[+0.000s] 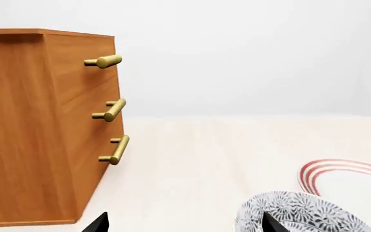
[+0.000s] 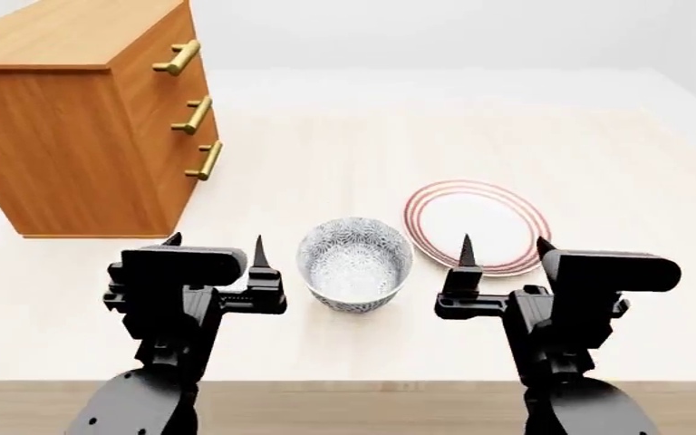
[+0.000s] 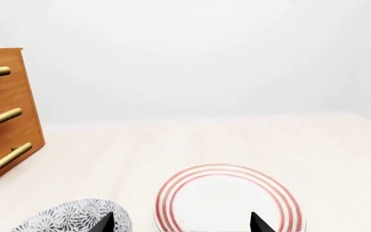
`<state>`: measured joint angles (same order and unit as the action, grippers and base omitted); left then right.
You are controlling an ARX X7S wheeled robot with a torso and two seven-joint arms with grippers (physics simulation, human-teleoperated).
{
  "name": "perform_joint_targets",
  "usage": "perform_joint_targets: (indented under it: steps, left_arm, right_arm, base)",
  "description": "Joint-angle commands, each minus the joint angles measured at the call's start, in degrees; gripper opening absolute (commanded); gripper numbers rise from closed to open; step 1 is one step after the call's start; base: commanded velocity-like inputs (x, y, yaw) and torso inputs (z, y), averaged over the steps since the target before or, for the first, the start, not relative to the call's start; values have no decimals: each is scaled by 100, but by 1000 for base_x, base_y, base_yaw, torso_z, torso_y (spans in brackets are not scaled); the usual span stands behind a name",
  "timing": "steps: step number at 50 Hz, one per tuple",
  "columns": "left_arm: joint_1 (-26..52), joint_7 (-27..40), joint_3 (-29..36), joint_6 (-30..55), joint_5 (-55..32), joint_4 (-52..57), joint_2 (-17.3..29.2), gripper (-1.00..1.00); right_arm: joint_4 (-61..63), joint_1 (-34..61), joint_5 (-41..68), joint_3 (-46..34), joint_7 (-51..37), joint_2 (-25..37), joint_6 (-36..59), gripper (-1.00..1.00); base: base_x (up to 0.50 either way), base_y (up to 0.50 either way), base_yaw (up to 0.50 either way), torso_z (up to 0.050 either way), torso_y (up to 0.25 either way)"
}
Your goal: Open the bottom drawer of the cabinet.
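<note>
The orange-brown cabinet (image 2: 70,136) stands at the far left of the table, its three drawers all shut. The bottom drawer (image 2: 186,186) carries the lowest brass bar handle (image 2: 206,160), also seen in the left wrist view (image 1: 115,150) and in the right wrist view (image 3: 6,157). My left gripper (image 2: 215,246) hovers open near the table's front edge, well short of the cabinet, with nothing between its fingers. My right gripper (image 2: 503,245) is open too, over the near rim of the plate. In the wrist views only black fingertips show, the left gripper's (image 1: 98,223) and the right gripper's (image 3: 256,223).
A grey patterned bowl (image 2: 353,263) stands between the two grippers. A white plate with red rings (image 2: 477,225) lies to its right. The table's front edge (image 2: 348,384) runs just below the arms.
</note>
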<state>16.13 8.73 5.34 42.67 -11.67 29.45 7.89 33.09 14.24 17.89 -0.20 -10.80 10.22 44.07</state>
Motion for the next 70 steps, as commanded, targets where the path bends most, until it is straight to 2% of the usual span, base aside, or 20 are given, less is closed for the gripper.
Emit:
perform_joint_targets:
  steps: [1,45,56,60,61,64,65,66,70]
  left_arm:
    - [235,17,98,297,-96,96,37,100]
    - [257,176,139,74,-220,-189,168,100]
    - [367,205,157,258,-293,-204,209,100]
    - [738,546,817,323,475,-409,492,100]
    - [988,608,1239,474,846,-610,681,100]
    - [1505,571,1774,798,1233,-1171,885,100]
    - [1773,370,2048,1095,1292,-1436,980,100]
    - [1902,404,2271,1014,1473,-1610,1064,100]
    - [2203,356,2579,1202,1658,-2069,1108,100]
  right_arm:
    - [286,281,172,84,-80,104,492,100]
    - [85,270,331,-49,-143,155,389,100]
    - [54,232,240,-208,-154,240,287,100]
    - [97,286,258,-242,-171,264,367,100]
    - [74,276,241,-262,-172,264,334,100]
    - [81,290,254,-273,-180,272,350,100]
    - [41,270,242,-284,-169,272,298,100]
    - [-4,251,230,-292,-162,268,245,100]
    - [-36,246,237,-304,-166,273,229,100]
  base:
    - [500,0,0,0,0]
    - [499,0,0,0,1]
    - [0,0,0,0,0]
    - [0,0,0,0,0]
    - [0,0,0,0,0]
    - [0,0,0,0,0]
    - [0,0,0,0,0]
    - [0,0,0,0,0]
    - [0,0,0,0,0]
